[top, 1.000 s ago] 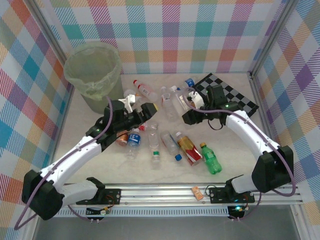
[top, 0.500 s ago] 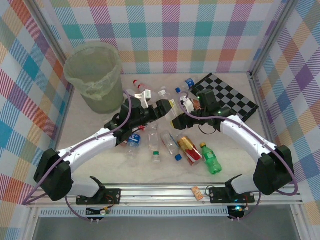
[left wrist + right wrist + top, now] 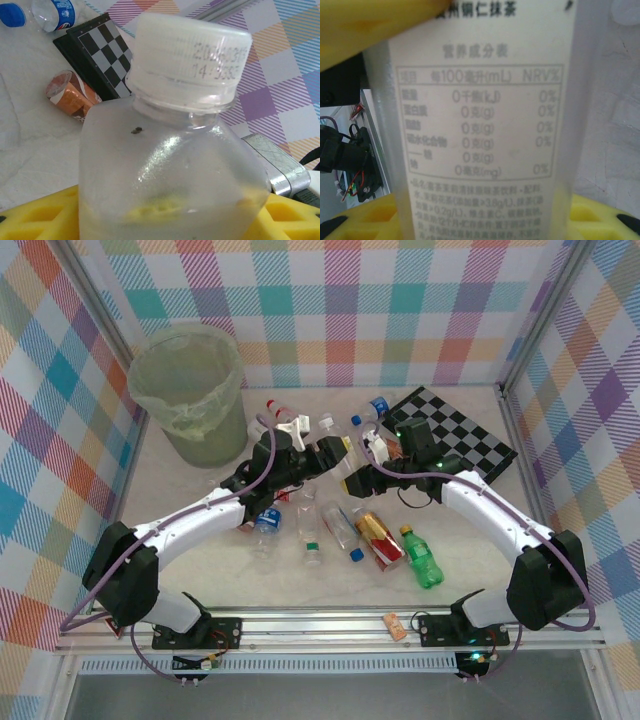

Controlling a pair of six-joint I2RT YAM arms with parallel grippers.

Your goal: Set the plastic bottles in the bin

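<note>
A frosted bottle (image 3: 357,450) with a white cap (image 3: 192,55) and a white printed label (image 3: 480,125) hangs above the middle of the table between both grippers. My left gripper (image 3: 340,452) (image 3: 170,215) is closing on it, a yellow pad on each side. From the opposite side my right gripper (image 3: 378,452) (image 3: 485,220) is shut on the same bottle. Several more bottles lie below: a green one (image 3: 424,560), a red-labelled one (image 3: 378,538), a blue-labelled one (image 3: 266,525). The pale-green bin (image 3: 190,390) stands at the back left.
A black-and-white checkerboard (image 3: 465,430) (image 3: 95,45) lies at the back right, with a copper-coloured can (image 3: 70,95) and a blue-capped bottle (image 3: 372,410) beside it. A red-capped bottle (image 3: 285,412) lies near the bin. Checked walls close in three sides.
My left gripper has swung right and back from above the near-left bottles to the bottle held by the right gripper. The right gripper has shifted slightly left with that bottle.
</note>
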